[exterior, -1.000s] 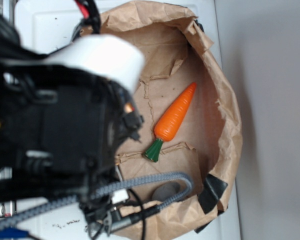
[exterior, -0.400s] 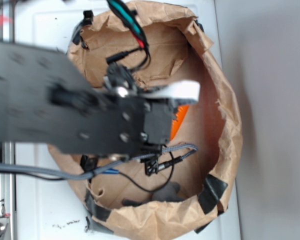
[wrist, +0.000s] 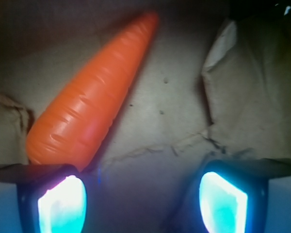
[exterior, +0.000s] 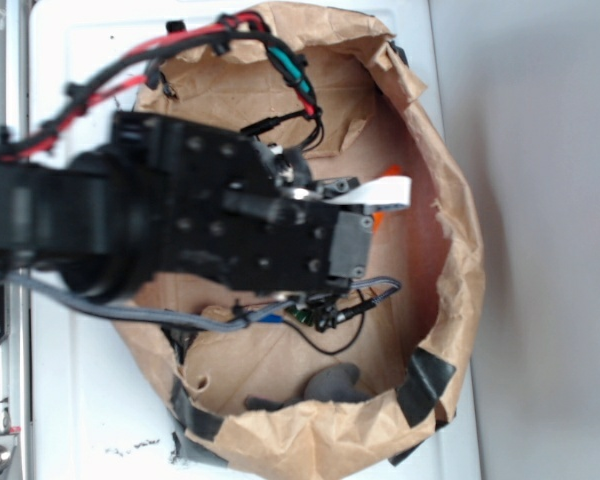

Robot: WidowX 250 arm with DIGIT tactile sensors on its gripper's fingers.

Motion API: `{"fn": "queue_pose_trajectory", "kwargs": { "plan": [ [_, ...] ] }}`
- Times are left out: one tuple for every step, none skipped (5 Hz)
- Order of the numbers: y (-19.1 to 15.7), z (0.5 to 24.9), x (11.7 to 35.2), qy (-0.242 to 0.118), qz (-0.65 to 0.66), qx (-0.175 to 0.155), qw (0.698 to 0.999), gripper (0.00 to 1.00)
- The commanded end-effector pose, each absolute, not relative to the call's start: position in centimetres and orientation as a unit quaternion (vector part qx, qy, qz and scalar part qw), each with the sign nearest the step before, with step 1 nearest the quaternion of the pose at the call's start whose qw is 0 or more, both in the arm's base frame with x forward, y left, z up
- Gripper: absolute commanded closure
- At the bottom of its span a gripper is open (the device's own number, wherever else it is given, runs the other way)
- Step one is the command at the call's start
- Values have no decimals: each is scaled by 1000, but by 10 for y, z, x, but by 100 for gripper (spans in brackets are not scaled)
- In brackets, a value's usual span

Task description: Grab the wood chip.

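Observation:
The wood chip does not show in either view; my arm covers much of the bag's floor. My gripper (wrist: 143, 199) is open, its two glowing pads (wrist: 62, 204) set wide apart over bare brown paper with nothing between them. The orange carrot (wrist: 92, 97) lies just ahead of the left fingertip, slanting up to the right. From the exterior view the gripper (exterior: 375, 205) hangs inside the paper bag (exterior: 450, 250), with only a sliver of the carrot (exterior: 379, 219) peeking out beside it.
The bag's crumpled walls ring the gripper, with a torn fold of paper (wrist: 233, 73) at the right. A dark grey rounded lump (exterior: 330, 383) lies at the bag's near wall. Cables (exterior: 330, 315) trail under the arm. The bag stands on a white surface (exterior: 80, 400).
The arm swung from the left edge to over the bag's middle and now covers the carrot. Since 0.4 s ago it shifted slightly right and looks sharper.

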State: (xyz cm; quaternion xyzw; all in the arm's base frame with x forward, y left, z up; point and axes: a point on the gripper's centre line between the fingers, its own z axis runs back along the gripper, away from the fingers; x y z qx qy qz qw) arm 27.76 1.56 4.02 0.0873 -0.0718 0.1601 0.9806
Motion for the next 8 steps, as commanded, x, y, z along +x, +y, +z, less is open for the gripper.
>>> {"fn": "queue_pose_trajectory", "kwargs": {
  "plan": [
    [48,18,271,-41,191,126,973,0],
    [59,20,266,-30,208,130,969,0],
    [59,20,266,-30,208,130,969,0],
    [59,20,266,-30,208,130,969,0],
    [44,62,233,-38,204,54,977,0],
    [53,82,217,-64,218,3,974,0],
    [65,89,210,-74,224,-20,972,0],
    [70,77,219,-70,243,-9,968,0]
  ]
}}
